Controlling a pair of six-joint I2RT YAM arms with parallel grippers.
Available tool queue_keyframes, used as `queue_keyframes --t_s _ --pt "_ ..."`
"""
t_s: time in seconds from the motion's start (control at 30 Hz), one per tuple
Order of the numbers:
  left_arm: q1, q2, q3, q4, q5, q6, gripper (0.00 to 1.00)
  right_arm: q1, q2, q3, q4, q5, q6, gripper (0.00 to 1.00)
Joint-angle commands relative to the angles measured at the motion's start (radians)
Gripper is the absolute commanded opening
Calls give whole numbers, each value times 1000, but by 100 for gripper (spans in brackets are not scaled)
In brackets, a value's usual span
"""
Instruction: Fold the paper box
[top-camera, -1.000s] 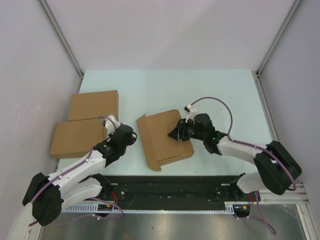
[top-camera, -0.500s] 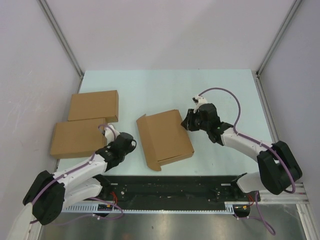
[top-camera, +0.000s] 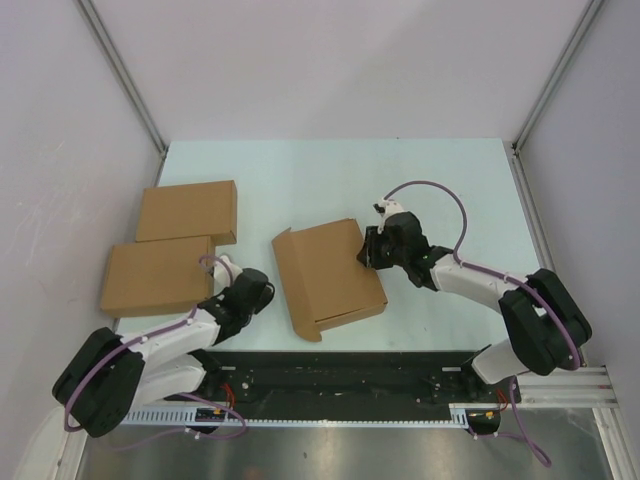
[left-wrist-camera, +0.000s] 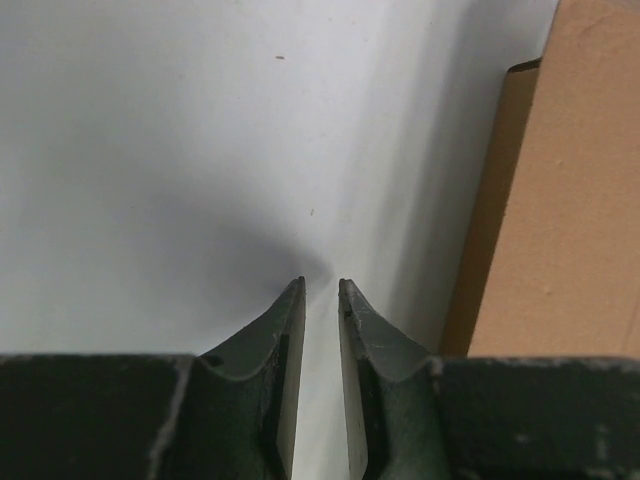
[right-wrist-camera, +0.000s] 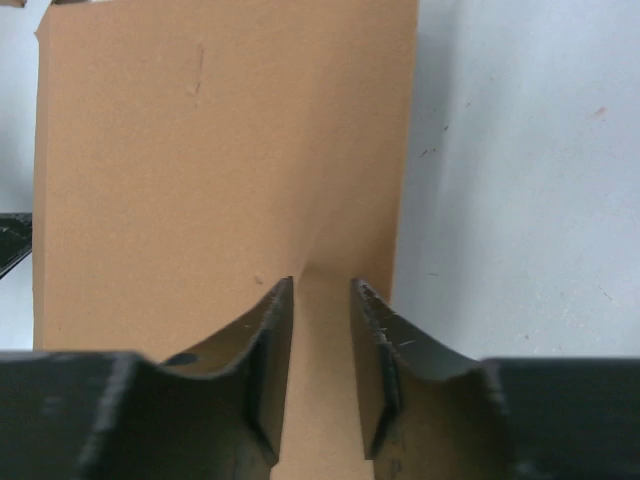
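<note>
Two flat brown cardboard boxes lie at the left of the overhead view on the pale mint counter (top-camera: 450, 185); the farther finished box (top-camera: 187, 211) sits just above the nearer finished box (top-camera: 157, 276), their edges meeting or nearly so.

The plain brown cardboard paper box (top-camera: 328, 276) lies in the middle of that frame, turned a little askew; it is a shallow flat shape with a narrow strip jutting along its left edge and another along its lower edge.

The left gripper (left-wrist-camera: 322, 285) is low over bare counter, just left of the paper box's lower left corner and apart from it; its fingers (left-wrist-camera: 285, 330) stand a narrow slit apart with nothing between them; brown cardboard fills the right edge of the left wrist view.

The right gripper (right-wrist-camera: 322, 283) is at the box's upper right in the overhead view, over its right edge; its fingers (right-wrist-camera: 270, 340) are parted by a slim gap with nothing gripped, and they point at the cardboard top just inside that edge; whether the tips touch the cardboard I cannot tell.

A thin purple cable (top-camera: 430, 183) loops above the right arm.
</note>
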Motion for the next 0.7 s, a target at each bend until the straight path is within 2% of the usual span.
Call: queue_keyframes --t_s 0.0,0.03,0.1,0.33,0.67 --pt "7 28 -8 16 31 -19 25 -2 -48 3 -70 61 10 39" --pt "6 30 -9 13 28 -19 26 -22 -67 4 -70 63 15 43" --pt "6 33 -9 16 22 -19 26 -42 -107 3 -70 60 16 45" --pt "7 76 -13 41 35 -23 26 -76 -82 0 -118 52 -7 42" --pt "6 91 -22 50 38 -30 25 -70 -39 -26 -89 32 0 41"
